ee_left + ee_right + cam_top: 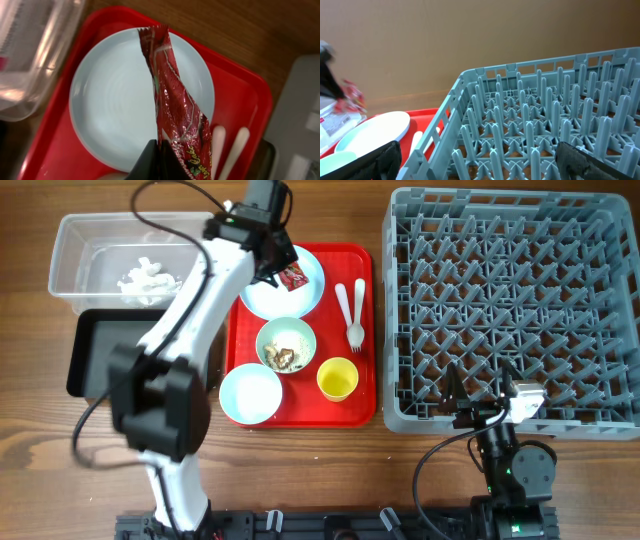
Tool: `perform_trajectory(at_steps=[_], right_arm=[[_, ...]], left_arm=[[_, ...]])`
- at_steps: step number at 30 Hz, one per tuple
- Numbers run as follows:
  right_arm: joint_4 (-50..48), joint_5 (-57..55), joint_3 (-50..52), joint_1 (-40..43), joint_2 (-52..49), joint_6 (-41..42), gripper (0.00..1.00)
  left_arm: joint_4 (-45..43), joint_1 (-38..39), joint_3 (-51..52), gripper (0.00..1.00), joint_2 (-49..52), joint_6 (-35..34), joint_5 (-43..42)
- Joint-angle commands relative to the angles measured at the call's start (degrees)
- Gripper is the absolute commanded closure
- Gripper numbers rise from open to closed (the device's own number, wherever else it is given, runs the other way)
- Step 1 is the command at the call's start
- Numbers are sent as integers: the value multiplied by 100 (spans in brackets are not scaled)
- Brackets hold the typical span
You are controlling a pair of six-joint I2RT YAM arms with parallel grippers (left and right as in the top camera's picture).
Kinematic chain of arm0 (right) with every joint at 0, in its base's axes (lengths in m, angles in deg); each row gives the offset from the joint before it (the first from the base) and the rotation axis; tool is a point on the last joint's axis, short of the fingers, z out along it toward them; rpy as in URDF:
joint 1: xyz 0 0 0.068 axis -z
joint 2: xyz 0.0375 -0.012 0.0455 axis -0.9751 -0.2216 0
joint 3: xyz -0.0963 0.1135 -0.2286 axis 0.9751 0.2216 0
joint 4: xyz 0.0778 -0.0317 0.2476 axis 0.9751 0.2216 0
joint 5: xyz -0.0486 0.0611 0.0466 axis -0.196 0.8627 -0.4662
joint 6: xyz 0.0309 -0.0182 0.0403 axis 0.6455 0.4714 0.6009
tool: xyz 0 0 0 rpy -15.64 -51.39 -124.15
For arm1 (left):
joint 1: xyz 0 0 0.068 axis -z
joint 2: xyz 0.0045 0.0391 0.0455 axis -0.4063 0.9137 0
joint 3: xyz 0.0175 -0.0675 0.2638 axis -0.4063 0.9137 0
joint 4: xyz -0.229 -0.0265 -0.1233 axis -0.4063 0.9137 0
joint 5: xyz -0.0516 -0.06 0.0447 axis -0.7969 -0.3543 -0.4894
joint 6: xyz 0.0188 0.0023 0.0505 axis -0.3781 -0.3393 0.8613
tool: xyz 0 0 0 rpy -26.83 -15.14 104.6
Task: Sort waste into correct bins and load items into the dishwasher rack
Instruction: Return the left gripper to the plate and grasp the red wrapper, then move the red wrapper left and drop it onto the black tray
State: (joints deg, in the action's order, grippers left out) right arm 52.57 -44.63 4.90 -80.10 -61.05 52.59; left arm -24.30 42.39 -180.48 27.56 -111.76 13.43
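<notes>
- Wrapper [175, 100] clenched in your L pincer [159, 150] above plate [115, 110]; grip firm.
- Lift clear, swing to black tray.
- R pincer [477, 150] released, idle by rack [520, 100].

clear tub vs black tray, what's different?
The clear tub is see-through and deeper; the black tray is opaque and shallower. The tub holds white crumpled paper; the tray's visible part shows nothing. Both are rectangular, left of the red tray.

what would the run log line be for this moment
left hand: gripping wrapper over plate | right hand: open, beside rack
</notes>
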Motion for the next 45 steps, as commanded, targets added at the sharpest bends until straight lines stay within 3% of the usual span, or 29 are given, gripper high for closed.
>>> perform_trajectory(at_steps=[1,4,10,15,23,37,39,43,45], right_arm=[[-11,72,4,13,26,50,0],[-11,72,4,13,26,50,0],[-11,72,4,13,26,50,0],[-11,72,4,13,26,50,0],[-11,72,4,13,26,48,0],[-11,72,4,13,26,48,0],[-11,72,4,13,26,48,0],[-11,72,4,13,26,48,0],[-11,72,4,13,26,50,0]], left_arm=[[422,-46,0,96,-730,66,17],[1034,-153,0,96,-1128,-168,278],[2994,-831,2,96,-1825,-2498,1797],[3598,-1585,31,96,-1974,-2809,1856],[2940,-2446,1045,96,-1967,-2785,1504],[529,-3088,3434,93,-1963,-2765,1272],[323,-3108,3591,85,-1963,-2765,1276],[177,-3108,3692,57,-1963,-2763,1276],[155,-3108,3692,49,-1963,-2761,1279]])
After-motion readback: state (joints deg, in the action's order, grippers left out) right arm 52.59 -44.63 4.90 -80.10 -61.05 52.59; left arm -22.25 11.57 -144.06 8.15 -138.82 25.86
